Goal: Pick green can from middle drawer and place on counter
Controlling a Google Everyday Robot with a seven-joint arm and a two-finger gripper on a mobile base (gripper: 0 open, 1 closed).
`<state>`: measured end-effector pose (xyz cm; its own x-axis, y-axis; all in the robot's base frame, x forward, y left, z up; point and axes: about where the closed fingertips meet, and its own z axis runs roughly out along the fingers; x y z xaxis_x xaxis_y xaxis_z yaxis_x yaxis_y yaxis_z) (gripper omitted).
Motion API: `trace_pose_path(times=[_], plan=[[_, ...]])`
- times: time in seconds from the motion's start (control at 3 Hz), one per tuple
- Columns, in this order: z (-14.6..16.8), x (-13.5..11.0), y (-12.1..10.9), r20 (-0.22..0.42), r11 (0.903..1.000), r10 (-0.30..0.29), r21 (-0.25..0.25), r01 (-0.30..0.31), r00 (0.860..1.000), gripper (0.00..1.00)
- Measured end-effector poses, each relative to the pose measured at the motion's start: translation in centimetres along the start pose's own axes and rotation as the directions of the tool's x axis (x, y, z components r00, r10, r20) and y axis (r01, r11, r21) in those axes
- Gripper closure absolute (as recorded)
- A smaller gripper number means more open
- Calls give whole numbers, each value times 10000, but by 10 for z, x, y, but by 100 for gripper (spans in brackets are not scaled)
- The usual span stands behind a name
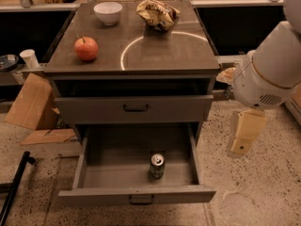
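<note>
At the right edge of the scene, outside the cabinet, the gripper (pixel 242 142) hangs off the white arm, about level with the open drawer's back. Cannot tell whether it is parted or closed. Nothing is seen in it.

Green can (pixel 157 166): stands upright on the floor of the middle drawer (pixel 136 194), which is pulled out toward the near side. The can sits close to the near front wall, slightly right of centre and apart from both side walls. Nothing else is in the drawer.

Risks, as judged:
- The approach comes from the right, and the drawer's right wall lies between gripper and can. A low sideways entry would likely strike that wall, so the descent probably has to come from above.
- The upper drawer (pixel 135 108) overhangs the far part of the opening, so a lift drifting far could catch its underside.
- The can is narrow and upright. An off-centre touch could tip it and send it rolling across the drawer floor.
- The counter (pixel 155 55) already carries an apple (pixel 86 48) at the left, a white bowl (pixel 107 12) and a crumpled snack bag (pixel 158 14) at the far side. A careless set-down could knock one of them. The bare stretch by the white circle (pixel 123 55) looks safest.

Look of the can: dark green body, pale markings, silver top with pull tab facing up. Smooth and round, so it is probably slippery under a light pinch.
</note>
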<state>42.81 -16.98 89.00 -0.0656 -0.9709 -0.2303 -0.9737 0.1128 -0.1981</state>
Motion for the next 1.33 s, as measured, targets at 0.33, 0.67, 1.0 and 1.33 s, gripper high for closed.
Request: trace_pose_path(times=[0.33, 0.67, 1.0, 1.33], plan=[[35, -3, 10, 485, 9987, 3, -501, 21, 9988, 0], [77, -12, 25, 1354, 9956, 73, -933, 55, 9908, 0], [154, 9, 48, 2110, 9881, 323, -1537, 5, 9769, 0], [246, 40, 54, 2837, 9832, 971, -1763, -476, 9540, 0]])
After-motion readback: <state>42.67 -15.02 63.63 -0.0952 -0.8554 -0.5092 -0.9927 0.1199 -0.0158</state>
